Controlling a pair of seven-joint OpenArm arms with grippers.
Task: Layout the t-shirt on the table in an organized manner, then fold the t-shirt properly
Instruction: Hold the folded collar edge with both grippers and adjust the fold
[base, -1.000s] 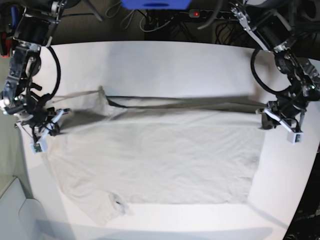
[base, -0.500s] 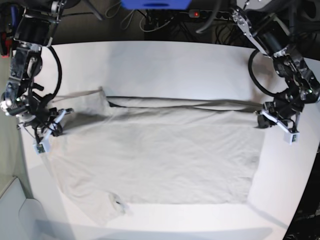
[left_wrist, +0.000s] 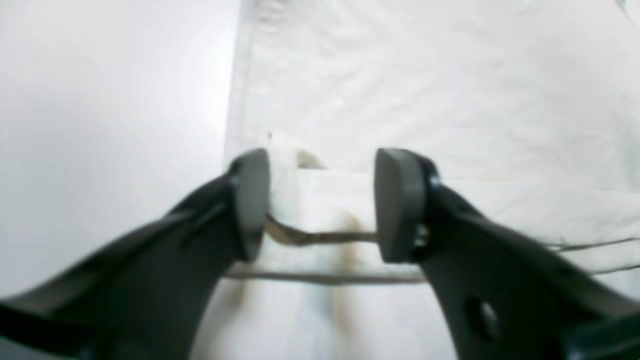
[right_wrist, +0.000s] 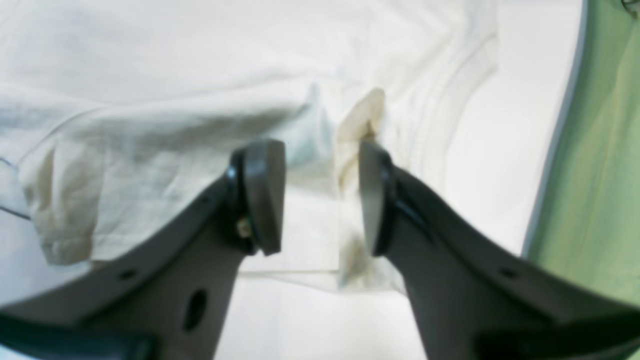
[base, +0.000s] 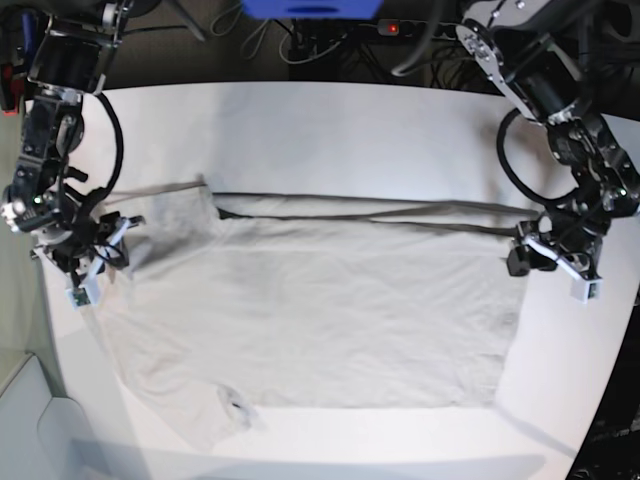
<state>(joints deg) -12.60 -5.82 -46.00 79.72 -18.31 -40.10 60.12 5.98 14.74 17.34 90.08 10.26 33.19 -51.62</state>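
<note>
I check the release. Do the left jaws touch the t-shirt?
Cannot tell. The left wrist view shows the left gripper open around the t-shirt edge, too blurred.

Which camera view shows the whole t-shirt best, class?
The base view: the t-shirt lies spread across the table, most of its edge visible. Each wrist view shows only a blurred patch of cloth behind its own parted claw.

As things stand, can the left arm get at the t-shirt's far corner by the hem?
Probably yes. The left gripper is open and straddles the t-shirt corner; the cloth edge runs between its fingers. Only bare table lies beside it, with nothing in the way.
</note>
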